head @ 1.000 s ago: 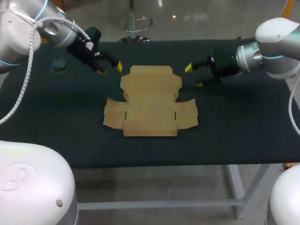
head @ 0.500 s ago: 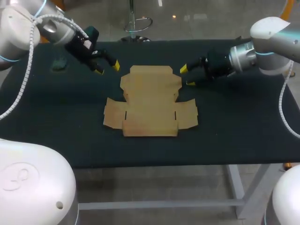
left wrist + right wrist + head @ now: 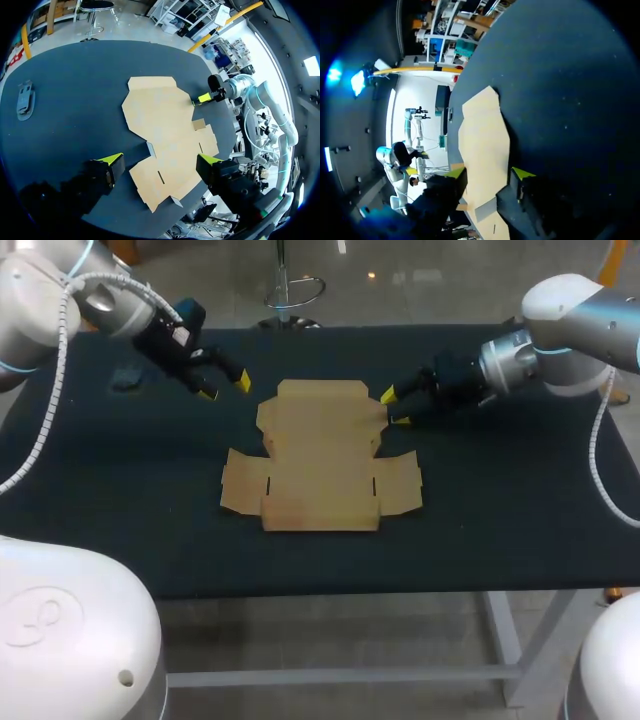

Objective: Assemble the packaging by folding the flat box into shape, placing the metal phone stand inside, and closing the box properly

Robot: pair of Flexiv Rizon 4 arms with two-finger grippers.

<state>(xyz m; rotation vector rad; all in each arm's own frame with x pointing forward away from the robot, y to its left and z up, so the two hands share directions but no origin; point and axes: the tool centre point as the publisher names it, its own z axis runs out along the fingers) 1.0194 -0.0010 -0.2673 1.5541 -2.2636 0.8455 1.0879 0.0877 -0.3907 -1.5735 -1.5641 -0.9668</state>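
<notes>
Flat box [image 3: 320, 455] lies unfolded on counter [image 3: 500, 500], edge between my spread right gripper [image 3: 393, 408], just ahead of my spread left gripper [image 3: 225, 388]; folding unstarted, so next I pinch and raise that flap.

A broad rectangular bench [image 3: 500, 500] with a dark, matte blue-black top fills the head view, its surface flat and even from the near edge to the far one. Beneath the near edge, a pale grey metal frame [image 3: 350, 677] shows one horizontal crossbar joined to an upright leg [image 3: 505, 640] at the right. Fine pale specks dot the same dark top in the right wrist view.
</notes>
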